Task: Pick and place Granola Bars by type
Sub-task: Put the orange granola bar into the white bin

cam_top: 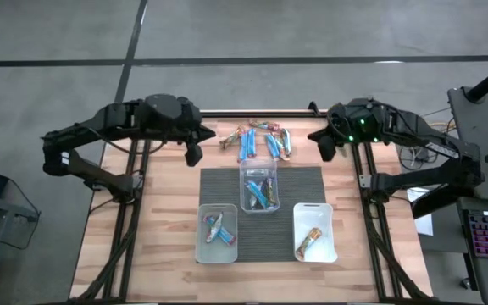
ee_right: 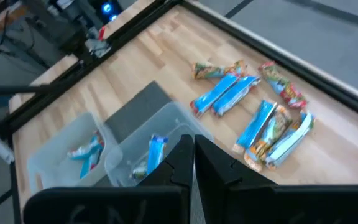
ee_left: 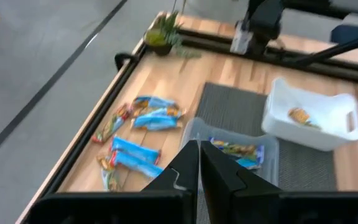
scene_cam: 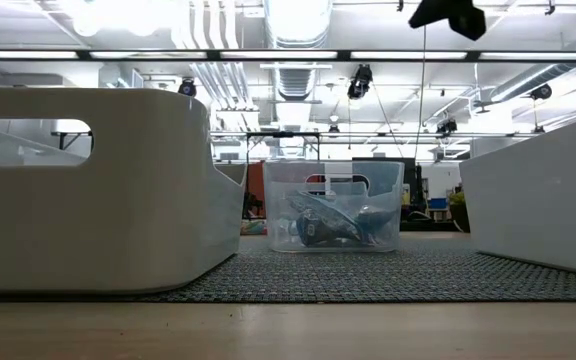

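Table: pale wood planks, visible grain, satin finish; edged by a black metal frame, matt.

Mat: dark grey woven fabric, ribbed and rough, matt.

Centre tub: clear plastic, smooth, slightly glossy. Left tub: opaque light grey plastic. Right tub: opaque white plastic, smooth, low sheen.

Granola Bars: thin foil-like wrappers, shiny and crinkled, blue with orange and tan printed areas; crimped ends.

Left gripper and right gripper: fingers black plastic-looking, matt, smooth faces. Arm housings dark, matt.

Floor: grey, smooth, dull.
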Controlling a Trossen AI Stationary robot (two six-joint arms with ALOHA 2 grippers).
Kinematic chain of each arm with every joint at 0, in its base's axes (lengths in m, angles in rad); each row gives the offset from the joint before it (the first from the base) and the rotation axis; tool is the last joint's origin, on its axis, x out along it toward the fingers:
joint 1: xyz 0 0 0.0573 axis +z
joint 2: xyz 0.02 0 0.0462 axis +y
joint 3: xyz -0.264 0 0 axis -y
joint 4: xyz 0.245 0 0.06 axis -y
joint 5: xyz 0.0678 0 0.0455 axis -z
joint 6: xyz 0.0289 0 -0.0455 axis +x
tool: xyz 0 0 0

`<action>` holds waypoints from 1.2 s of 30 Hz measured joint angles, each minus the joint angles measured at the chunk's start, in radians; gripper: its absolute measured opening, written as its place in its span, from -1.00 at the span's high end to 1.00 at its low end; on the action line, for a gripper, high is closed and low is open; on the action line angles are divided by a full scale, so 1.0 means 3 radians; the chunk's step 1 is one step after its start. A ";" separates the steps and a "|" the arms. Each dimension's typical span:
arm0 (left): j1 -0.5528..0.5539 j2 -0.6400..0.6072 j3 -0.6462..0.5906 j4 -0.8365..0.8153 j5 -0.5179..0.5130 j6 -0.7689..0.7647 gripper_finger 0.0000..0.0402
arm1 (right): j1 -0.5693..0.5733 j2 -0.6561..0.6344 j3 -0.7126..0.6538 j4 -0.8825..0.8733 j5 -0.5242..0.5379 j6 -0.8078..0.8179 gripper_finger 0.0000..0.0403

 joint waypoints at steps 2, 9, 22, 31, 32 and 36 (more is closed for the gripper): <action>0.0045 -0.0030 -0.0172 0.0109 0.0015 0.0002 1.00 | -0.0100 0.0086 0.0103 0.0001 0.0001 0.0000 0.96; 0.0215 -0.0228 -0.0703 0.0680 0.0258 -0.0007 1.00 | -0.0587 0.0442 0.0454 -0.0124 -0.0021 0.0089 0.93; 0.0250 -0.0502 -0.0814 0.0701 0.0271 -0.0068 1.00 | -0.1099 0.1160 0.0828 -0.0414 -0.0018 0.0081 0.08; 0.0250 -0.0623 -0.0814 0.0695 0.0258 -0.0071 1.00 | -0.1282 0.1536 0.0927 -0.0455 -0.0015 0.0083 -0.33; 0.0250 -0.0627 -0.0814 0.0693 0.0257 -0.0072 1.00 | -0.1295 0.1565 0.0943 -0.0454 -0.0015 0.0079 -0.35; 0.0250 -0.0625 -0.0814 0.0673 0.0256 -0.0079 1.00 | -0.1332 0.1650 0.1019 -0.0452 -0.0021 0.0133 -0.38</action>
